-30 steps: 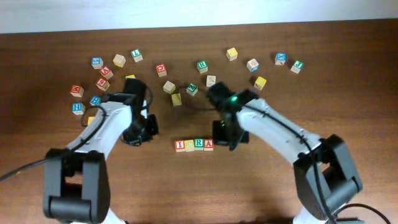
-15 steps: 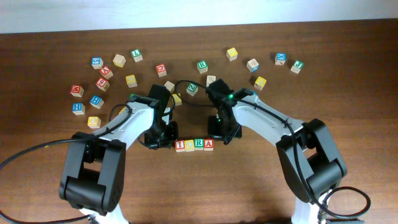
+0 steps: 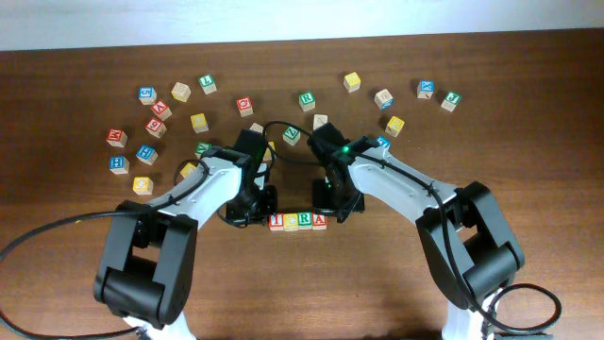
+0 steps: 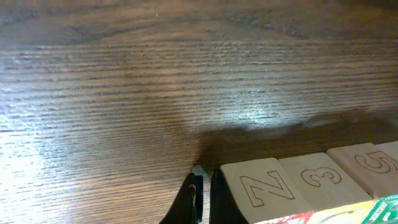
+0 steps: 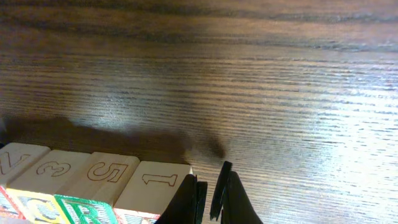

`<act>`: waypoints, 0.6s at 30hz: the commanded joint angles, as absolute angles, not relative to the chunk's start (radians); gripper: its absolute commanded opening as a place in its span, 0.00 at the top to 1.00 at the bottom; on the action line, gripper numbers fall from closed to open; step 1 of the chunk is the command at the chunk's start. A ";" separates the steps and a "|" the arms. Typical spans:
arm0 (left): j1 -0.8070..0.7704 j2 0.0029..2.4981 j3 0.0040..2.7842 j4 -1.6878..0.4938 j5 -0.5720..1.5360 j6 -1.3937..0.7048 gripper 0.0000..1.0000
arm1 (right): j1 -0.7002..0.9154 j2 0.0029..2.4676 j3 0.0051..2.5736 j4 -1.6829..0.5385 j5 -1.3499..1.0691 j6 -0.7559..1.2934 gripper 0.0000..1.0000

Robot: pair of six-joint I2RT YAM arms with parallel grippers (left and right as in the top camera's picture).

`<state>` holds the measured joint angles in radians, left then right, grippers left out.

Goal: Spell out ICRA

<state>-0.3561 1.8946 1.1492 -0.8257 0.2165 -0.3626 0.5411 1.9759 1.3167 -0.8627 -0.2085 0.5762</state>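
Row of four small wooden letter blocks (image 3: 296, 221) lies left-to-right on the brown wooden table (image 3: 528, 189), near centre | left gripper (image 4: 202, 185) just beside its left end; fingers almost together; holding nothing | right gripper (image 5: 210, 185) just beside its right end; likewise nearly closed, empty

White links (image 3: 203, 184), black joints (image 3: 142, 274), black cables (image 3: 47, 231); green LED (image 3: 346, 148) on right arm (image 3: 406, 184); right pincer (image 5: 210, 182) black.

Even light, pale glare and soft shadows on table (image 4: 261, 115)
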 commanded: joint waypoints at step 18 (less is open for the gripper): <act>-0.156 1.732 1.235 -0.966 0.082 -0.422 1.00 | 0.533 1.938 1.565 -1.235 -0.249 0.501 0.96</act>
<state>-0.2939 1.7927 1.2179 -0.9318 0.0998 -0.3817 0.4911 1.9774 1.5417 -1.2095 -0.2016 0.5224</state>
